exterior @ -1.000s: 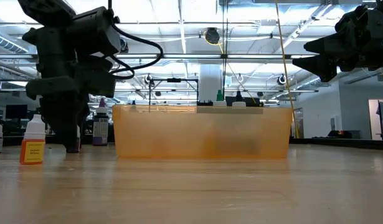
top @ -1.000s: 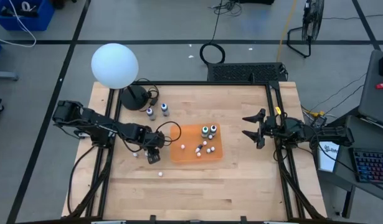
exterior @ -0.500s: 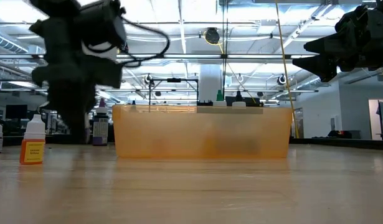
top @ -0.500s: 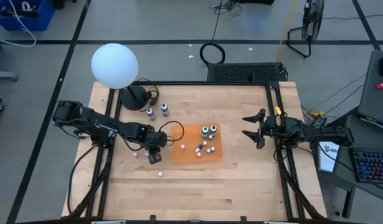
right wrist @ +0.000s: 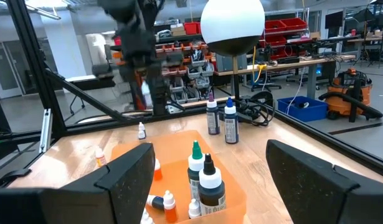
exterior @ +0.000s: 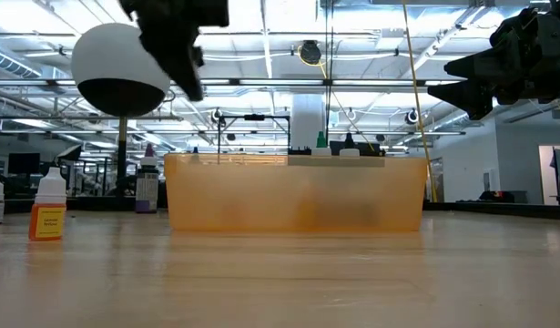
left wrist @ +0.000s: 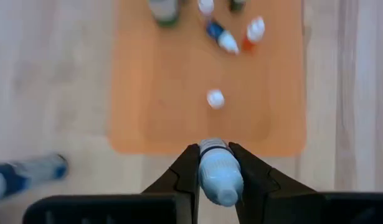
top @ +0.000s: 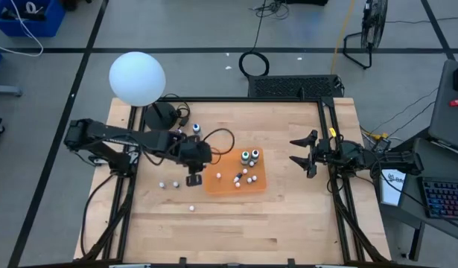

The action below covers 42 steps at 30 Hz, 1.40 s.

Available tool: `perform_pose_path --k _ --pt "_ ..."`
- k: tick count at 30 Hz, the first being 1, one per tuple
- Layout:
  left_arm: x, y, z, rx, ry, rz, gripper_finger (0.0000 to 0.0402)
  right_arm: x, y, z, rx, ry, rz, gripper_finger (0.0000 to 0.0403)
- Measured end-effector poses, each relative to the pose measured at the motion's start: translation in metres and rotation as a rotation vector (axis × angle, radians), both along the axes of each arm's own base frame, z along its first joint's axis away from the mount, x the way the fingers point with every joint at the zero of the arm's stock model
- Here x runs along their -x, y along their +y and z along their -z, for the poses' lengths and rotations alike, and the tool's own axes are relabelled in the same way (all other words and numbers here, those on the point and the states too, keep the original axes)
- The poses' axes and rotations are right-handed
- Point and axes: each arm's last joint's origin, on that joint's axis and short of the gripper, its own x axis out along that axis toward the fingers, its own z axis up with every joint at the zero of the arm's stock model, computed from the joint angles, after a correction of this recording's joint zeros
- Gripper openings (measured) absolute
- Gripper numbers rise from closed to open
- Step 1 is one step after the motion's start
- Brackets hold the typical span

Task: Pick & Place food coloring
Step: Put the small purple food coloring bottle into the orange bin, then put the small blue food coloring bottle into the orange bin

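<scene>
My left gripper (top: 193, 179) hangs above the table by the left edge of the orange tray (top: 214, 187), shut on a small pale bluish food coloring bottle (left wrist: 219, 177). Several more bottles stand or lie in the tray: two taller dark ones (top: 249, 155) and small white-topped ones (top: 242, 177). Three tiny ones show as white dots on the wood (top: 176, 183). One bluish bottle (top: 196, 129) stands by the lamp base. A blue bottle (left wrist: 29, 171) stands upright on the wood. My right gripper (top: 304, 155) waits open to the right of the tray. My left gripper pinches the bluish bottle's body (left wrist: 217, 163) between its two fingers, one on each side. The fingers (left wrist: 186, 171) come from above, slanting toward the tray, and the bottle lies along them. It is lifted clear, over the wood just short of the tray's edge (left wrist: 207, 149).
A white globe lamp (top: 137, 77) with its dark base (top: 160, 115) and cable stands at the far left corner. Black frame rails (top: 329, 141) run along the table's sides. Bare wood stretches along the near side of the table.
My left gripper has risen from the table surface left of the tray, leaving the low view's lower part, and has moved right and a little toward the far edge, up to the tray's left edge. A white-dot bottle it covered now shows on the wood.
</scene>
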Motion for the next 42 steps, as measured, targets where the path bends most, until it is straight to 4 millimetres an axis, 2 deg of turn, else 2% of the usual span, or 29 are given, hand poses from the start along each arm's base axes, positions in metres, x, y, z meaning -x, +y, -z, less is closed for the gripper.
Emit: perform_pose_path --k 3,5,15,18,20,27,33,38,42 --pt "-0.011 0.006 -0.003 -0.033 -0.018 0.002 0.0064 0.000 0.000 0.000 0.000 0.000 0.000 0.0293" --pt "-0.018 0.010 0.008 -0.043 0.013 -0.001 0.0064 0.000 0.000 0.000 0.000 0.000 0.001 0.0293" --pt "-0.061 0.028 0.102 -0.009 0.249 0.004 0.0064 0.000 0.000 0.000 0.000 0.000 0.000 0.0293" --pt "-0.067 0.031 0.123 0.015 0.288 0.015 0.0064 0.000 0.000 0.000 0.000 0.000 0.000 0.0293" --pt "-0.071 0.032 0.131 0.035 0.285 0.018 0.0064 0.000 0.000 0.000 0.000 0.000 0.000 0.0293" --pt "-0.072 0.034 0.133 0.062 0.280 0.020 0.0066 0.000 0.000 0.000 0.000 0.000 0.000 0.0293" --pt "-0.069 0.034 0.125 0.070 0.271 0.007 0.0158 0.000 0.000 0.000 0.000 0.001 0.000 0.0293" --pt "-0.064 0.033 0.106 0.069 0.231 0.003 0.0211 0.000 0.000 0.000 0.000 0.000 0.000 0.0293" --pt "-0.052 0.033 0.077 0.070 0.185 -0.006 0.0230 0.000 0.000 0.000 0.000 0.000 0.000 0.0293"
